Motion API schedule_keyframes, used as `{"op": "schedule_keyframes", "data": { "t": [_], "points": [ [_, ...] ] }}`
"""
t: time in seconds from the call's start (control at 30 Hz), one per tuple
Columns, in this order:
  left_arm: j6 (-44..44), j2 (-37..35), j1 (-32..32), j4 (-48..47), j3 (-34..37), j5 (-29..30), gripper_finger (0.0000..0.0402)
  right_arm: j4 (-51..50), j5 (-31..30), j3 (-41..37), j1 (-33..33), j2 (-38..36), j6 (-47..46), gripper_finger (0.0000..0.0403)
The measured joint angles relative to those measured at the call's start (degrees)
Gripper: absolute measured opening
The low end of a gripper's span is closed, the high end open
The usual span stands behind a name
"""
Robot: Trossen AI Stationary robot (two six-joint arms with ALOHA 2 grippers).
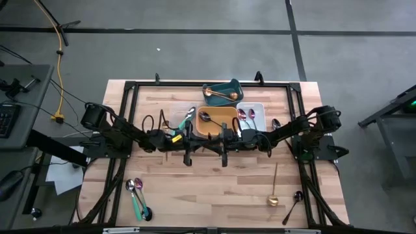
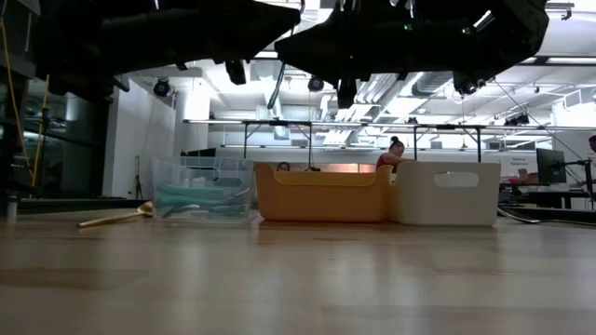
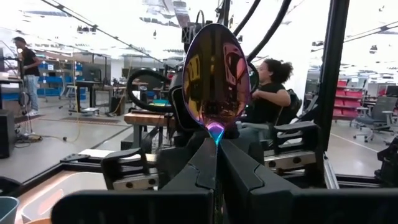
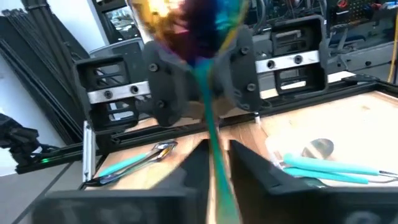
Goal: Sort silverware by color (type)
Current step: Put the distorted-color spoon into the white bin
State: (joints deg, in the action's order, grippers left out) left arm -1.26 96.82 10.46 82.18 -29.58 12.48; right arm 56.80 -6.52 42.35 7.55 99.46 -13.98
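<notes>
Four bins on wood table, workshop behind.

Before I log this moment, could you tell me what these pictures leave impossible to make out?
- High view: the iridescent spoon is lost among the dark arms where they meet.
- Low view: the walls of the orange tray and white tray hide their contents; the top edge cuts off the arms.
- Left wrist view: the left gripper hides the spoon's handle.
</notes>
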Motion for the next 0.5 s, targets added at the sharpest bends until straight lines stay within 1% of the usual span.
{"op": "schedule_keyframes", "data": {
  "t": [0.03, 0.07, 0.2, 0.3, 0.5],
  "points": [
    [-0.14, 0.0, -0.03, -0.13, -0.01, 0.45, 0.0002, -0.04, 0.08, 0.02, 0.02, 0.0, 0.23, 0.0021],
    [-0.28, 0.0, -0.06, -0.44, 0.0, 0.66, 0.0004, -0.26, 0.04, 0.02, 0.02, 0.0, 0.28, 0.0015],
    [-1.05, 0.0, -0.02, -0.58, 0.0, 0.62, 0.0014, -0.44, 0.68, 0.02, -0.02, 0.0, -0.57, 0.0028],
    [-1.07, 0.0, -0.02, -0.78, 0.0, 0.54, 0.0018, -0.44, 1.03, 0.01, -0.02, 0.0, -0.57, 0.0012],
    [-1.68, -0.15, -0.02, -1.6, 0.1, 0.51, 0.002, -2.11, 1.04, 0.0, -0.02, -0.5, -0.56, 0.0011]
  ]
}}
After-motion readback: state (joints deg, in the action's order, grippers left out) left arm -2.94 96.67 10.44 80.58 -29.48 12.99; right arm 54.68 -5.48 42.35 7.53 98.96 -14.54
